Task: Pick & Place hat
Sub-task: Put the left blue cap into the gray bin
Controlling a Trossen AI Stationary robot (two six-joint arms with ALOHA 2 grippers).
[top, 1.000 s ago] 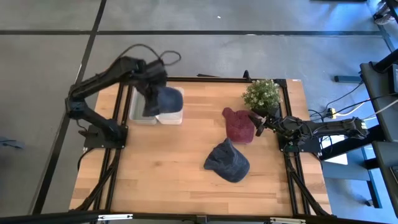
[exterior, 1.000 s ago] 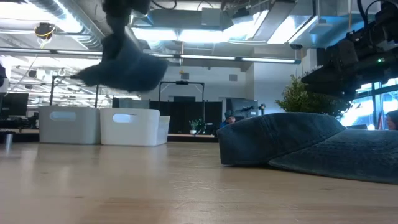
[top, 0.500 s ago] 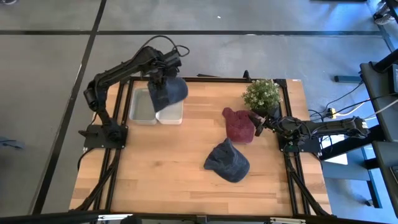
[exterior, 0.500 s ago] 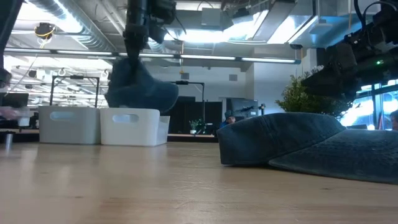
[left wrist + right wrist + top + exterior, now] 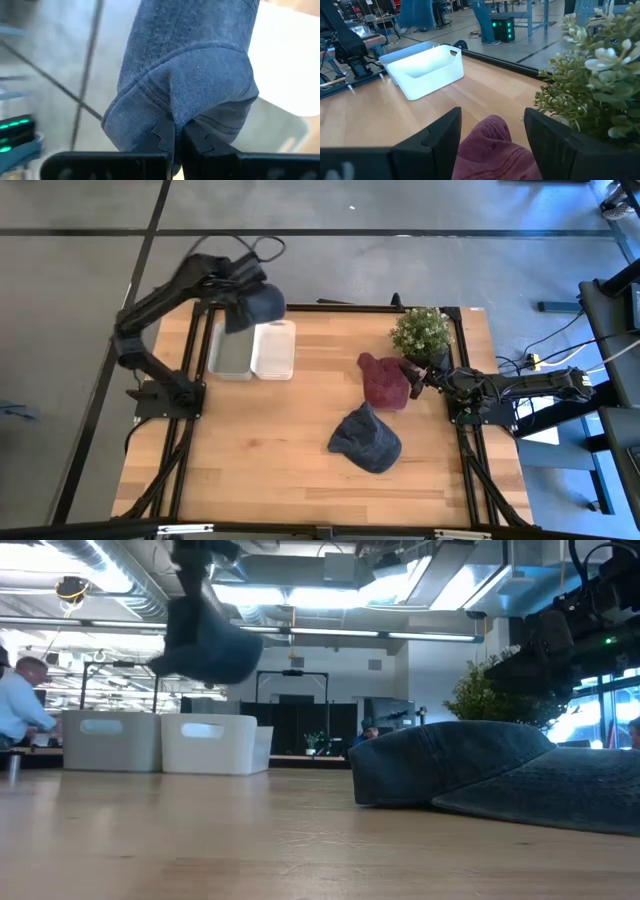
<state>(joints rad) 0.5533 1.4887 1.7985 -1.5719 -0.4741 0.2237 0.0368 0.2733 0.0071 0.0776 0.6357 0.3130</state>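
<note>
My left gripper [image 5: 178,131] is high over the far left corner of the table, shut on a blue denim hat [image 5: 252,306] [image 5: 205,640] that hangs above the two white bins [image 5: 251,350]. A second blue hat [image 5: 366,440] [image 5: 500,775] lies flat on the wood near the middle. A maroon hat [image 5: 385,380] [image 5: 492,150] lies by the plant. My right gripper [image 5: 492,137] rests open at the right edge, its fingers just above the maroon hat. My left gripper pinches a bunched fold of the blue hat's cloth [image 5: 175,107] between its two fingers, coming from above. The hat is lifted clear and hangs slack below the fingers, over the bins' far edge.
Two white bins [image 5: 160,740] sit side by side at the far left of the table. A potted plant [image 5: 422,332] [image 5: 590,80] stands at the far right, close to my right gripper. People show in the room beyond. Bare wood lies along the near half.
My left gripper has carried the blue hat in a swing over the bins: first toward the far edge and right, then back toward the left and up. The hat sways below it, lifted clear all the while. The right arm has kept still.
</note>
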